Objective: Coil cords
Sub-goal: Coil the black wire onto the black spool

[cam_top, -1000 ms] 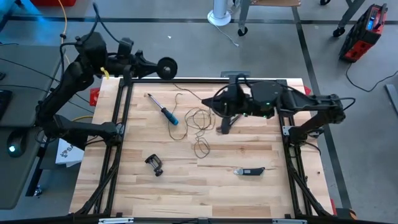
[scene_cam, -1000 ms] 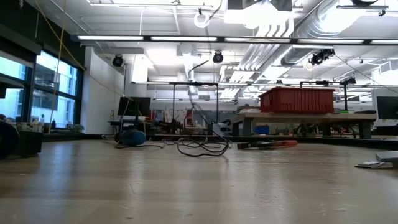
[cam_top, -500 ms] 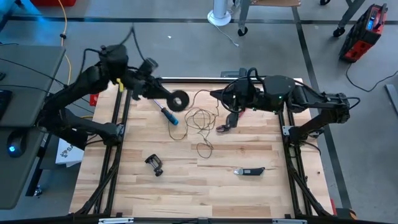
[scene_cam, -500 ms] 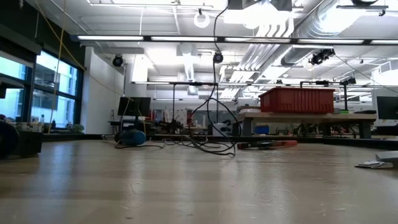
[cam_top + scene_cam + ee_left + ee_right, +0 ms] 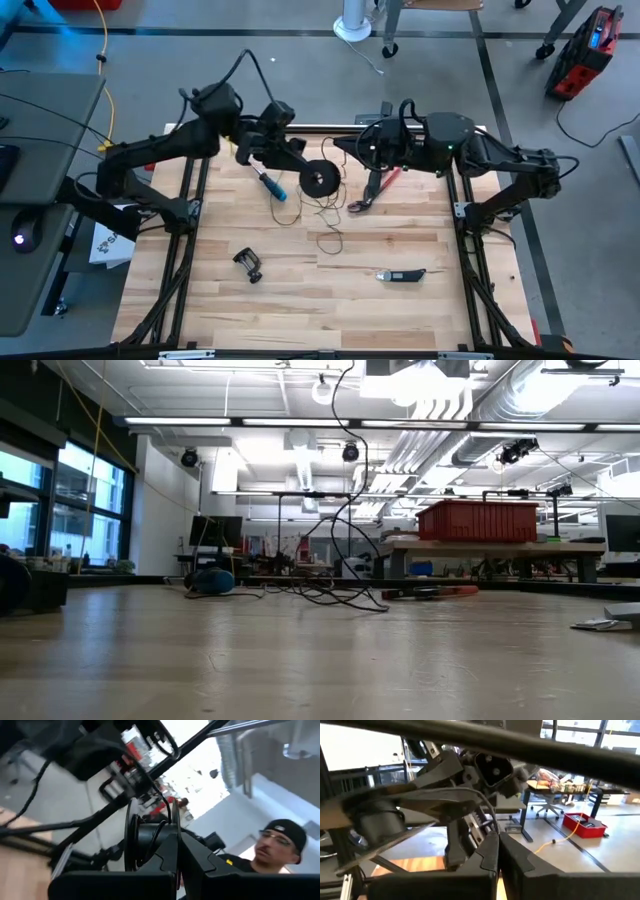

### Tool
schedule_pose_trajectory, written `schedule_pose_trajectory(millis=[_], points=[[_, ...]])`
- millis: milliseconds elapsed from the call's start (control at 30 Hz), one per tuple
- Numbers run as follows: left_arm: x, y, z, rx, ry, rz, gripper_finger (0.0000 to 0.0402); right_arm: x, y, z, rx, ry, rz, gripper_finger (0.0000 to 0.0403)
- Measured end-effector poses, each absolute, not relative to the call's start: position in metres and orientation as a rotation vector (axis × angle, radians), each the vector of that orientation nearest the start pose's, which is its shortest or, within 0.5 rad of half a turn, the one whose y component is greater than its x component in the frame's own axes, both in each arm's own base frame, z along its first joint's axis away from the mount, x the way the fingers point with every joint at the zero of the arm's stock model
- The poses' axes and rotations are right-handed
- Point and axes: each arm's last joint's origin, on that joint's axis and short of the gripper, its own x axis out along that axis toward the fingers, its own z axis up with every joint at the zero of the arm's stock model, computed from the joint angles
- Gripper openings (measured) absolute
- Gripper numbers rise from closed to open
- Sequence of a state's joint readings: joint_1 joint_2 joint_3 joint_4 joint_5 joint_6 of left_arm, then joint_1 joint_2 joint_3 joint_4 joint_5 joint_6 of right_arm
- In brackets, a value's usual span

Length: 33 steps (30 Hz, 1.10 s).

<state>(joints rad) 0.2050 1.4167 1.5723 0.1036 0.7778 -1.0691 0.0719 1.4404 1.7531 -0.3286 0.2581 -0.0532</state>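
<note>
My left gripper (image 5: 306, 170) reaches over the table's far middle, shut on the small round black reel (image 5: 320, 178), which also shows in the left wrist view as the reel (image 5: 150, 835). The hair-thin dark cord (image 5: 322, 205) lies in loose loops on the wood below, and one strand (image 5: 348, 480) rises out of the low view's top. Just right of the reel, my right gripper (image 5: 354, 152) is shut on that cord. My left gripper holds the reel at its near rim (image 5: 159, 851) between its two fingers, which hide the exact place. The fingers come about level from the table's left. The reel hangs clear above the table, flat face up. My right gripper pinches a single strand of the cord (image 5: 495, 831) between its two fingertips. The fingers come level from the table's right. The strand arcs away slack toward the loops on the table.
Red pliers (image 5: 376, 188) lie under my right gripper. A blue-handled screwdriver (image 5: 270, 183) lies left of the loops. A black clamp (image 5: 248, 263) and a black knife (image 5: 402, 274) lie nearer the front. A person (image 5: 280, 845) shows beyond the table.
My left gripper has swung from the table's far left corner toward its middle, carrying the reel and rolling as it went. A strand of the cord has risen off the table, and the loops have shifted. My right gripper has stayed shut on the cord.
</note>
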Motion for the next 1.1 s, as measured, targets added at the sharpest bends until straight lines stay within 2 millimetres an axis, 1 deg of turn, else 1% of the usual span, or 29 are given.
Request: schedule_pose_trajectory(millis=[133, 333, 433, 567, 667, 767, 833, 967, 1100], points=[[0.306, 0.044, 0.485, -0.905, 0.033, -0.672, 0.0, 0.302, 0.015, 0.495, -0.052, 0.001, -0.158, 0.0], [0.312, 0.048, 0.489, -0.88, -0.069, -0.717, 0.0, 0.319, 0.018, 0.488, -0.015, -0.014, -0.105, 0.0], [0.312, 0.053, 0.492, -0.872, -0.138, -0.681, 0.0, 0.327, 0.019, 0.484, -0.001, -0.023, -0.099, 0.0], [0.306, 0.062, 0.497, -0.81, -0.233, -0.65, 0.0, 0.337, 0.02, 0.479, 0.039, -0.031, -0.062, 0.0], [0.302, 0.071, 0.5, -0.791, -0.279, -0.62, 0.0, 0.341, 0.021, 0.477, 0.053, -0.028, -0.052, 0.0], [0.295, 0.081, 0.503, -0.753, -0.3, -0.576, 0.0, 0.341, 0.024, 0.476, 0.055, -0.024, -0.041, 0.0], [0.287, 0.087, 0.507, -0.726, -0.32, -0.552, 0.0, 0.34, 0.026, 0.477, 0.055, -0.027, -0.037, 0.0], [0.267, 0.101, 0.514, -0.675, -0.332, -0.486, 0.0, 0.338, 0.025, 0.479, 0.064, -0.03, -0.044, 0.0], [0.246, 0.109, 0.516, -0.612, -0.286, -0.389, 0.0, 0.336, 0.025, 0.479, 0.074, -0.025, -0.053, 0.0]])
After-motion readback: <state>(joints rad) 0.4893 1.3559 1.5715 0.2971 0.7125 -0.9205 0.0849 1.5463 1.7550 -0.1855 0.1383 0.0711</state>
